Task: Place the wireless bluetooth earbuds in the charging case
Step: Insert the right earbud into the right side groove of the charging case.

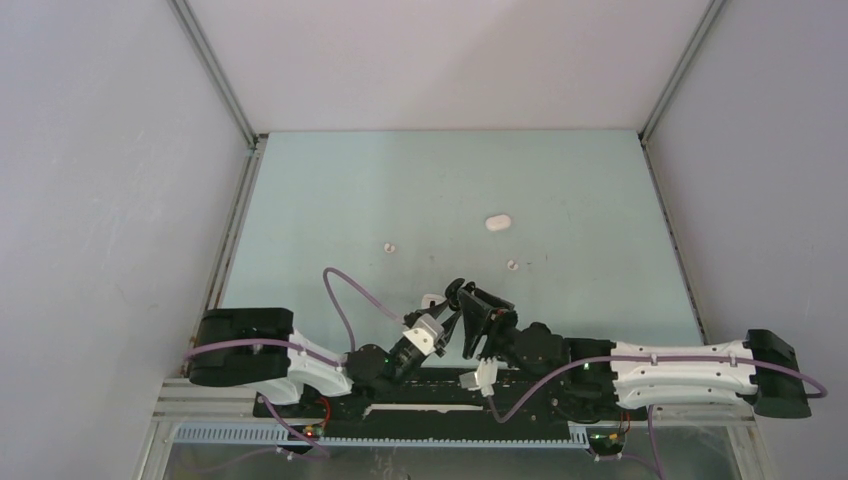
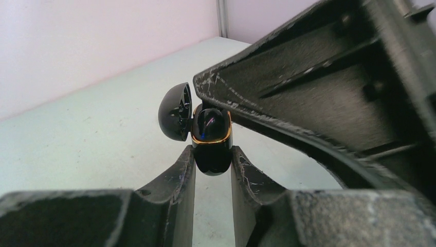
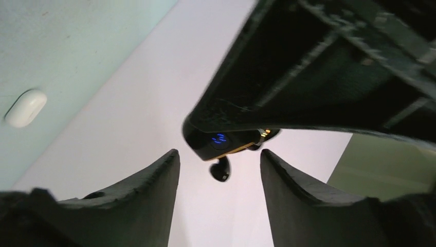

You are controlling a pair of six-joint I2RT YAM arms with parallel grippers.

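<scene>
While the left end effector [image 2: 212, 153] is clenched on the lower body of the black charging case [image 2: 212, 136], which appears raised off the desk [image 1: 560, 180] at lower centre of the top view, the insertion step is in hand. The right end effector [image 3: 220, 157] stands released, its fingers apart on either side of a black earbud [image 3: 220, 171] and clear of it. That earbud projects from the case's gold-rimmed mouth at the centre of the right wrist frame, and I judge it only partly seated.

Next move, as assessed: press the earbud squarely home or confirm its seating, without knocking the open lid [image 2: 175, 110].

Condition noted: the case is glossy black with a gold band and a lit blue indicator, its lid hinged open toward frame left. Small white earbuds [image 1: 390, 247] lie on the desk at mid-frame in the top view, well apart, with a white case [image 1: 497, 222] above them.
</scene>
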